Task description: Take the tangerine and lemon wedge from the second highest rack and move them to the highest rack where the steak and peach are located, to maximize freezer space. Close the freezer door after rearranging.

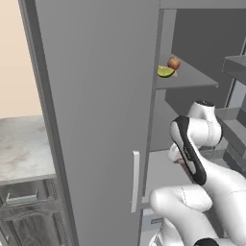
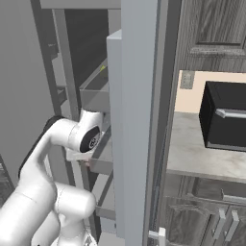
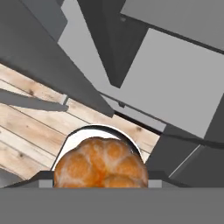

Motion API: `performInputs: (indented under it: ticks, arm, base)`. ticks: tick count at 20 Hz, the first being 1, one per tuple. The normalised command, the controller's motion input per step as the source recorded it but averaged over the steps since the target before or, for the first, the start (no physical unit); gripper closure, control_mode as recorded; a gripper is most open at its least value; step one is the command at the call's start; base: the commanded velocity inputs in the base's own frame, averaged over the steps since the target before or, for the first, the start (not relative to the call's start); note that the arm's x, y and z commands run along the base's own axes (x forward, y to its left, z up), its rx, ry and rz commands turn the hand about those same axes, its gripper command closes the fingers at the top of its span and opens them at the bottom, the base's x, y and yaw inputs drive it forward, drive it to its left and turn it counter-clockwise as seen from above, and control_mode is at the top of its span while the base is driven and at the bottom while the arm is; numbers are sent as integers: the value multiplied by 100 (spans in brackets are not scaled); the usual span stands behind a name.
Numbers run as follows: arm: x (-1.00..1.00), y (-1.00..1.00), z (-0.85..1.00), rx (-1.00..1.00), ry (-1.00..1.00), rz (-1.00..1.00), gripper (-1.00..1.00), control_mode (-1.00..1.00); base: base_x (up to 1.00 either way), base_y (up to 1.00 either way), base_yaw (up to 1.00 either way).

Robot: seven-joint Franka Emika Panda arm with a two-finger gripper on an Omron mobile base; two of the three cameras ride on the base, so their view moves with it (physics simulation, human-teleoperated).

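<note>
The gripper is closed around the tangerine; the lemon wedge lies beside the peach. No writing is readable.

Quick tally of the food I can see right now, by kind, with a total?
Peach: 1, on the top rack
Lemon wedge: 1, beside the peach
Tangerine: 1, at the gripper
Total: 3
</note>
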Motion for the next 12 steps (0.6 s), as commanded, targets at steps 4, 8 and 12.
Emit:
performInputs:
  ticks: [4, 8, 12]
  arm:
    - [-72, 25, 67, -7, 0, 0, 100, -100]
    - [-30, 26, 82, -7, 0, 1, 100, -100]
    - [-12, 10, 94, -8, 0, 3, 100, -100]
  base:
    - [0, 0, 0]
    - [0, 0, 0]
    - [0, 0, 0]
